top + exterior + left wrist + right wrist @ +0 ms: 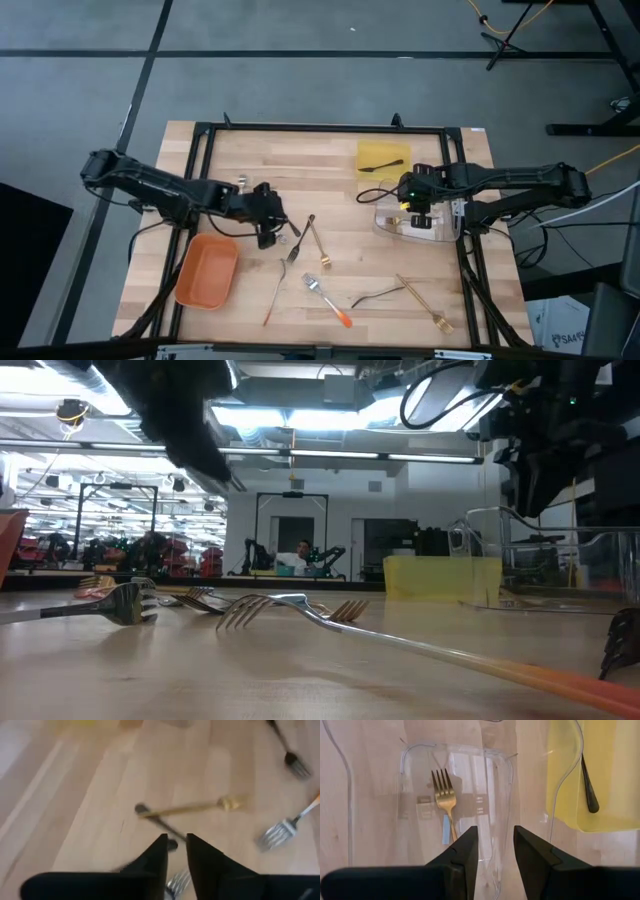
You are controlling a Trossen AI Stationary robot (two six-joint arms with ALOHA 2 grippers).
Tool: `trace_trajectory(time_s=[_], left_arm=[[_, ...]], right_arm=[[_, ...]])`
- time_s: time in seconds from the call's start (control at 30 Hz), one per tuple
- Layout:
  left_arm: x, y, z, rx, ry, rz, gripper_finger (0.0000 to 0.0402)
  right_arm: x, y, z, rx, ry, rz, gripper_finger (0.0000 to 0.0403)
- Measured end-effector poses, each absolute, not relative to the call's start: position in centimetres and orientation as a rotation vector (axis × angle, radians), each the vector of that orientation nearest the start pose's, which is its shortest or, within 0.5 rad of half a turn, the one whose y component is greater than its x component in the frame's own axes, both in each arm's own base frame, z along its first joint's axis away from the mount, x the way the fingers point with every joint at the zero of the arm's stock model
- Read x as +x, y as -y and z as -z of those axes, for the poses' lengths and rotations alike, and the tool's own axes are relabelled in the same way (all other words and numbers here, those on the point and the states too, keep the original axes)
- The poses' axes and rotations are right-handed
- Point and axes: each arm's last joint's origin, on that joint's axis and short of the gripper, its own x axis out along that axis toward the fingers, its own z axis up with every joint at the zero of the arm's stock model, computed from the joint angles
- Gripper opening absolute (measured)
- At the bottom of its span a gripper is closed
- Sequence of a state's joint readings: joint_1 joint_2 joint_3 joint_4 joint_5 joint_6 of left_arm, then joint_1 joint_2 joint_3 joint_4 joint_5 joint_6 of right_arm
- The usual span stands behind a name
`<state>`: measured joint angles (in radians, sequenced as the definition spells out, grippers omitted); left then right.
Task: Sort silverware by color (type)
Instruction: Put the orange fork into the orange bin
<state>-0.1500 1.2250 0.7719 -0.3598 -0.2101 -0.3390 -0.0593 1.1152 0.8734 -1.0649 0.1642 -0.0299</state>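
Right jaws (495, 855) parted over clear tray (375, 820)

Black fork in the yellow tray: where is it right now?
High view: the black fork lies in the yellow tray at the table's far right, just behind the clear tray where the right gripper hovers.

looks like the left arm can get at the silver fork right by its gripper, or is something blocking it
Probably yes. The left gripper, fingers slightly apart, hangs just beside the silver fork, whose tines lie bare on the table. Only a gold fork lies close.
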Motion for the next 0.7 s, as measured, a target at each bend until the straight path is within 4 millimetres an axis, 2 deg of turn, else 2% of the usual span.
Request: trace_trajectory(time_s=[0.17, 0.43, 0.7], left_arm=[[23.6, 2.3, -21.8, -0.164, -0.912, -0.227, 0.0097], [23.1, 2.7, -19.5, -0.11, -1.125, -0.216, 0.01], [24.1, 3.1, -16.6, -0.045, -1.268, -0.159, 0.01]], right_arm=[[18.1, 1.5, -24.7, -0.094, -1.311, 0.171, 0.0115], [18.1, 1.5, -24.7, -0.095, -1.31, 0.17, 0.0115], [18.1, 1.5, -24.7, -0.095, -1.31, 0.17, 0.0115]])
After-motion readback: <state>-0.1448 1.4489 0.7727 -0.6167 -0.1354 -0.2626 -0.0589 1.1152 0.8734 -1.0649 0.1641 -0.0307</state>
